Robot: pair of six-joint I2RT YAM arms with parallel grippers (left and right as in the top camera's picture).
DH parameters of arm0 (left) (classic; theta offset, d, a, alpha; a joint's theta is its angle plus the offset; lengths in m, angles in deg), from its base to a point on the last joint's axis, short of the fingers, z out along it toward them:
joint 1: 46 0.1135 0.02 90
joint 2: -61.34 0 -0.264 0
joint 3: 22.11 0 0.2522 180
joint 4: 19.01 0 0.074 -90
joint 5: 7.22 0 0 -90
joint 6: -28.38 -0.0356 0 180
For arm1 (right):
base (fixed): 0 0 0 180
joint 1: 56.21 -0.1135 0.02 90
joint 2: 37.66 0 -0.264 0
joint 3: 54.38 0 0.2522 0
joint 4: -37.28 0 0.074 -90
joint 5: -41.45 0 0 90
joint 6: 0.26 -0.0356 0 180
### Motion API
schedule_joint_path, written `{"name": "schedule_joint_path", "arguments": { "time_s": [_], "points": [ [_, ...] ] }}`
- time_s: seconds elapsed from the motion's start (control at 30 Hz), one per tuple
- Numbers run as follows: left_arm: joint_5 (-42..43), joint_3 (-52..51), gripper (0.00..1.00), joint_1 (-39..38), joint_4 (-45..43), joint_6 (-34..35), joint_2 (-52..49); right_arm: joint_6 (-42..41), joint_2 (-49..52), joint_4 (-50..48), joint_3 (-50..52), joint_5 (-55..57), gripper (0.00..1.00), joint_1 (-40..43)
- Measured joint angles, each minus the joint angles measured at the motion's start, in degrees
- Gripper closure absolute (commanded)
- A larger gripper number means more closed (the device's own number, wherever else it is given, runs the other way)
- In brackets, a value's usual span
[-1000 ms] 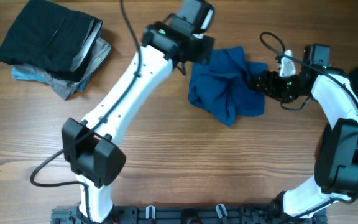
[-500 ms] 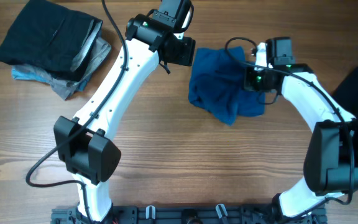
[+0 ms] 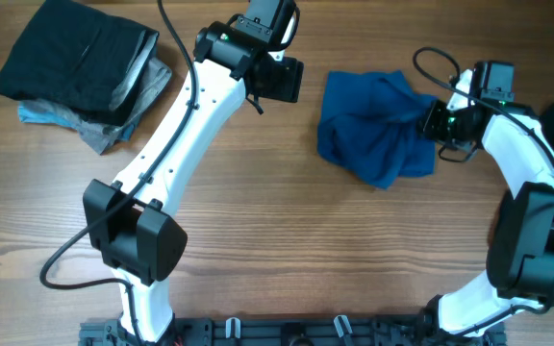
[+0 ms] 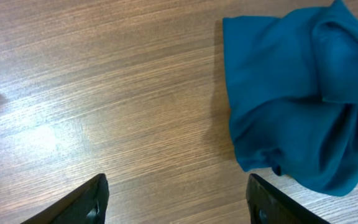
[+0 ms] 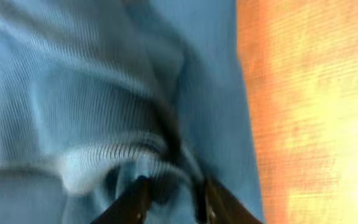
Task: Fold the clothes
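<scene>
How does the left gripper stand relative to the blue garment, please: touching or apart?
Apart. The overhead view shows a strip of bare wood between the left gripper and the blue garment's near edge.

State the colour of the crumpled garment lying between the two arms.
The garment is solid blue with no pattern; the left wrist view shows it best.

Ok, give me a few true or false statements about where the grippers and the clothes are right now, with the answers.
The blue garment lies crumpled, not folded. True.
The left gripper holds the blue garment. False: it is open above bare table, apart from the garment.
The right gripper is touching the blue garment. True.
The top item of the folded pile is white. False: it is black.
</scene>
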Motion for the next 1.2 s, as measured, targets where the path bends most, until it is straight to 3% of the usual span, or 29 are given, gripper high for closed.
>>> {"name": "schedule_joint_path", "arguments": {
  "time_s": [0.07, 0.1, 0.13, 0.2, 0.27, 0.3, 0.43, 0.5, 0.53, 0.57, 0.6, 0.7, 0.77, 0.83, 0.93, 1.03, 1.1, 1.13, 1.17, 1.2],
  "points": [
    [0.0, 0.0, 0.29, 0.0, 0.3, 0.0, 0.0, -1.3, 0.0, 5.7, -0.3, -1.4, 0.52, 0.0],
    [0.0, 0.0, 0.29, 0.0, 0.3, 0.0, 0.0, -1.7, 0.0, 7.2, -0.3, -1.7, 0.45, 0.0],
    [0.0, 0.0, 0.29, 0.0, 0.3, 0.0, 0.0, -2.5, 0.0, 10.3, -0.4, -2.7, 0.47, 0.0],
    [0.0, 0.0, 0.28, 0.0, 0.3, 0.0, 0.0, -2.6, 0.0, 11.1, -0.3, -3.0, 0.57, 0.0],
    [0.0, 0.0, 0.27, 0.0, 0.2, 0.0, 0.0, -0.2, 0.0, 9.2, -0.3, -3.5, 0.89, 0.0],
    [0.0, 0.0, 0.26, 0.0, 0.2, 0.0, 0.0, 2.0, 0.0, 7.7, -0.3, -4.6, 0.96, 0.0],
    [0.0, 0.0, 0.25, 0.0, 0.2, 0.0, 0.0, 7.2, -1.4, 7.8, -0.3, -9.0, 0.96, 0.0],
    [0.0, 0.0, 0.24, 0.0, 0.2, 0.0, 0.0, 7.8, -3.1, 8.3, -0.3, -9.4, 0.77, -0.2],
    [0.0, 0.0, 0.23, 0.0, 0.2, 0.0, 0.0, 7.7, -4.2, 8.4, -0.3, -8.8, 0.53, -0.4],
    [0.0, 0.0, 0.22, 0.0, 0.1, 0.0, 0.0, 7.0, -5.2, 8.4, -0.3, -7.4, 0.42, -0.5],
    [0.0, 0.0, 0.22, 0.0, -0.2, 0.0, 0.0, 5.6, -6.3, 8.0, -0.3, -5.2, 0.41, -0.8],
    [0.0, 0.0, 0.21, 0.0, -0.8, 0.0, 0.0, 4.8, -8.0, 4.3, -0.3, -1.6, 0.55, -0.8],
    [0.0, 0.0, 0.21, 0.0, -0.9, 0.0, 0.0, 7.3, -8.1, 1.4, -0.3, -3.6, 0.62, -0.9],
    [0.0, 0.0, 0.21, 0.0, -1.4, 0.0, 0.0, 10.4, -8.1, -3.7, -0.3, -7.5, 0.63, -1.2],
    [0.0, 0.0, 0.21, 0.0, -2.0, 0.0, 0.0, 11.4, -8.0, -9.2, -0.4, -8.7, 0.58, -3.6],
    [0.0, 0.0, 0.21, 0.0, -2.0, 0.0, 0.0, 10.7, -5.9, -12.2, -0.4, -5.0, 0.41, -8.7],
    [0.0, 0.0, 0.21, 0.0, -1.7, 0.0, 0.0, 9.9, -2.8, -12.8, -0.4, -2.6, 0.35, -11.3],
    [0.0, 0.0, 0.21, 0.0, -1.3, 0.0, 0.0, 9.0, -0.5, -12.8, -0.4, -1.4, 0.41, -12.5],
    [0.0, 0.0, 0.21, 0.0, -1.0, 0.0, 0.0, 8.2, 1.6, -12.8, -0.4, -0.2, 0.68, -13.1],
    [0.0, 0.0, 0.21, 0.0, -0.8, 0.0, 0.0, 7.3, 3.1, -12.7, -0.4, 0.8, 0.89, -13.3]
  ]
}}
